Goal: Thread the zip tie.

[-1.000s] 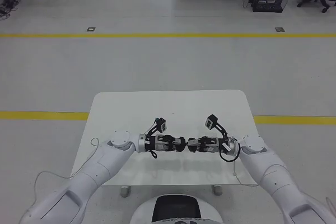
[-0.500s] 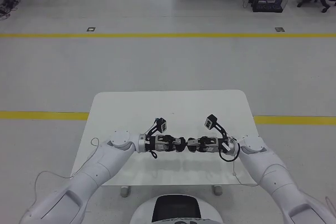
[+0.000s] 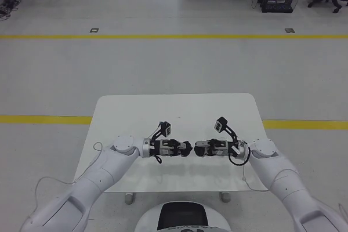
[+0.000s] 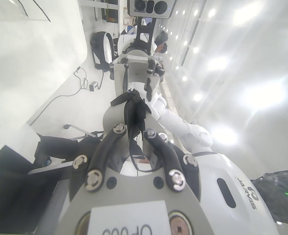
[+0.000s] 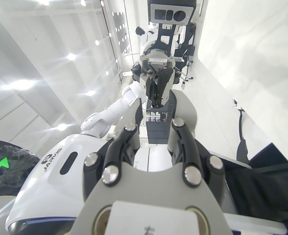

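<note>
Both arms meet over the front middle of the white table (image 3: pixel 174 110), grippers facing each other. My left gripper (image 3: pixel 188 149) has its black fingers pressed together (image 4: pixel 134 103) on a thin black zip tie; a short end (image 4: pixel 116 101) sticks out at the tips. The right wrist view shows that shut gripper (image 5: pixel 158 102) with the tie end at its tip. My right gripper (image 3: pixel 199 149) sits a small gap away. Its fingers stand apart (image 5: pixel 153 113) with nothing between them.
The tabletop around the arms is bare, with rounded corners and open floor beyond it. Yellow floor lines (image 3: pixel 40 119) run to either side of the table. Each arm's wrist camera (image 3: pixel 165 127) stands up above its gripper.
The two grippers were touching tip to tip a second ago. The right one has drawn back slightly, leaving a small gap.
</note>
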`<state>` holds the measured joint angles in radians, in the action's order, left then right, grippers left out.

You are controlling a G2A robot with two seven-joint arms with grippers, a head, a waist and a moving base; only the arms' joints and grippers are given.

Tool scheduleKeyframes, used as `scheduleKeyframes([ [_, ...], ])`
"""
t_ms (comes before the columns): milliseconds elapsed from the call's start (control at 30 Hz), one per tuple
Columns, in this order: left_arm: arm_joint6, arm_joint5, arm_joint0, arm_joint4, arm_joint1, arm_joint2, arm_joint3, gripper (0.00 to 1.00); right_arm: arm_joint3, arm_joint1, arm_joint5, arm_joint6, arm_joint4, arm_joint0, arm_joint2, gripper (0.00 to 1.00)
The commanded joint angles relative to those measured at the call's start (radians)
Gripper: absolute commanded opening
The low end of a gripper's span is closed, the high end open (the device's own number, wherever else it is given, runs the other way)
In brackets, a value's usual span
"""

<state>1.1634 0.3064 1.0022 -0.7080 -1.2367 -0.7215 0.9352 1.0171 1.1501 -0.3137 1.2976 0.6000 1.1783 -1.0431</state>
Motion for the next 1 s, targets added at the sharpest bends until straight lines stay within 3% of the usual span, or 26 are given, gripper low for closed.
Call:
scheduleKeyframes([
  [0, -0.008, 0.021, 0.001, 0.007, 0.002, -0.005, -0.004, 0.00, 0.008, -0.006, 0.000, -0.004, -0.005, 0.007, -0.017, 1.00],
  [333, 0.001, 0.034, 0.005, 0.027, 0.007, -0.017, 0.014, 0.00, 0.019, -0.011, -0.004, 0.000, -0.005, 0.014, -0.030, 1.00],
  [433, -0.059, 0.034, 0.010, 0.056, 0.013, -0.029, 0.026, 0.00, 0.019, -0.011, -0.004, 0.000, -0.005, 0.014, -0.030, 1.00],
  [567, -0.074, 0.034, 0.023, 0.087, 0.033, -0.084, 0.057, 0.00, 0.019, -0.011, -0.004, 0.000, -0.005, 0.014, -0.030, 1.00],
  [800, -0.111, 0.034, 0.083, 0.186, 0.071, -0.185, 0.148, 0.00, 0.019, -0.011, -0.004, 0.000, -0.005, 0.014, -0.030, 1.00],
  [967, -0.116, 0.034, 0.113, 0.199, 0.083, -0.219, 0.178, 0.00, 0.019, -0.011, -0.004, 0.000, -0.005, 0.014, -0.030, 1.00],
])
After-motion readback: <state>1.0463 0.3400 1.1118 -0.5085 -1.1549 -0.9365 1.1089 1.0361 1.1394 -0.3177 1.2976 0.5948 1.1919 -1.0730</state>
